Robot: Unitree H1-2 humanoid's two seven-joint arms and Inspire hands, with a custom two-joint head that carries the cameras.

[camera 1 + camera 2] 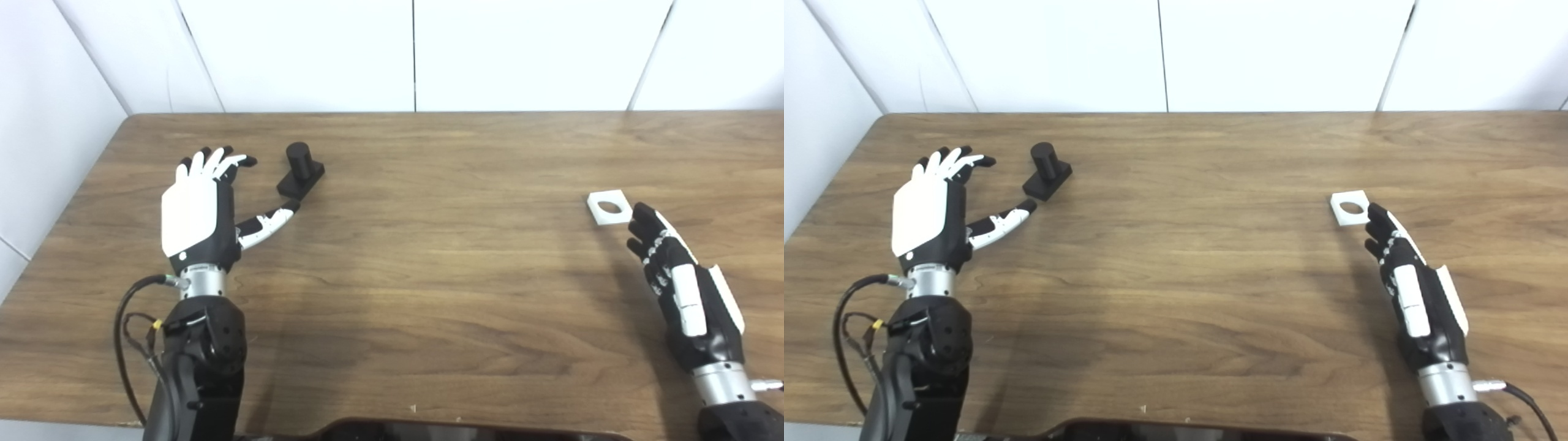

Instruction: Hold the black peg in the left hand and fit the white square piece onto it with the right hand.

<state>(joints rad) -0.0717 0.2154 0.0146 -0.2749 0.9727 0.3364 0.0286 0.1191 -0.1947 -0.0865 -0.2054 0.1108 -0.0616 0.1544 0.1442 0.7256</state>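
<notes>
- Peg [301, 169]: black, a short round post standing upright on a flat oblong base; sits on the table, left of centre, toward the far edge; nothing grips it.
- Left hand [197, 211]: just left of the peg; fingers [211, 162] spread and extended toward the far edge, white back plate facing the camera; thumb [269, 222] stretched out to the right, its tip at the near corner of the peg's base; whether it touches cannot be told; hand wide, holding nothing.
- Square piece [609, 207]: white, flat on the table at the right side, round hole through its middle; well apart from the peg, less than half of the table's width between them.
- Right hand [1409, 285]: just near of the piece, turned on edge; dark fingertips [1377, 214] at the piece's near right corner, contact uncertain; fingers held close together and slightly curled, hand open, holding nothing; the piece lies free.
- Left forearm: comes up from the bottom left; silver wrist ring, black casing, a looped black cable [125, 306] alongside it.
- Right forearm: enters from the bottom right; silver wrist ring visible.
- Table [429, 275]: brown wood grain; a dark rounded edge shows at the bottom centre, unidentifiable.
- Surround: white panel walls [306, 55] behind and at the left.
</notes>
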